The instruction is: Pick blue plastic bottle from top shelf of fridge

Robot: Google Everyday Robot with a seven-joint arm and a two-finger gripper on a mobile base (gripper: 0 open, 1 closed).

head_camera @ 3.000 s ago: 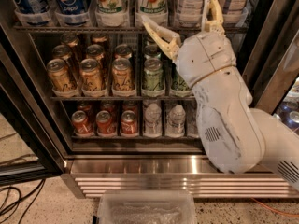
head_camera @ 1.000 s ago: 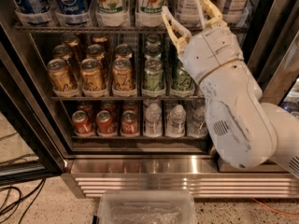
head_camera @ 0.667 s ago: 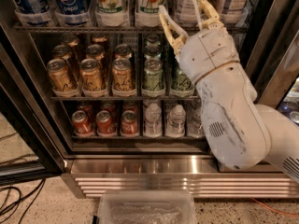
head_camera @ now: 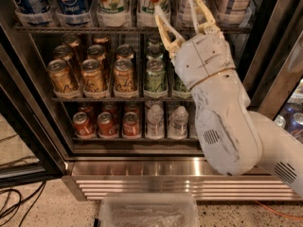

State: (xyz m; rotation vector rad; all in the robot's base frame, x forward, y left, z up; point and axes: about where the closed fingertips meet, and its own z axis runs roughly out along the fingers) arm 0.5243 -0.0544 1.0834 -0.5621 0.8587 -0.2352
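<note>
Two blue plastic bottles stand on the top shelf of the fridge at the upper left: a Pepsi bottle and another blue one at the left edge. My gripper is open, its cream fingers pointing up at top-shelf height. It sits to the right of the blue bottles, past the two green-and-white 7up bottles, in front of a pale bottle. Nothing is held. The white arm hides the shelves' right side.
Gold cans and green cans fill the middle rack. Red cans and small clear bottles stand on the lower rack. A clear plastic bin lies on the floor below. Black cables trail at the left. The dark door frame rises on the right.
The gripper has stayed at top-shelf height, with its fingers turned more upright. It stays open.
</note>
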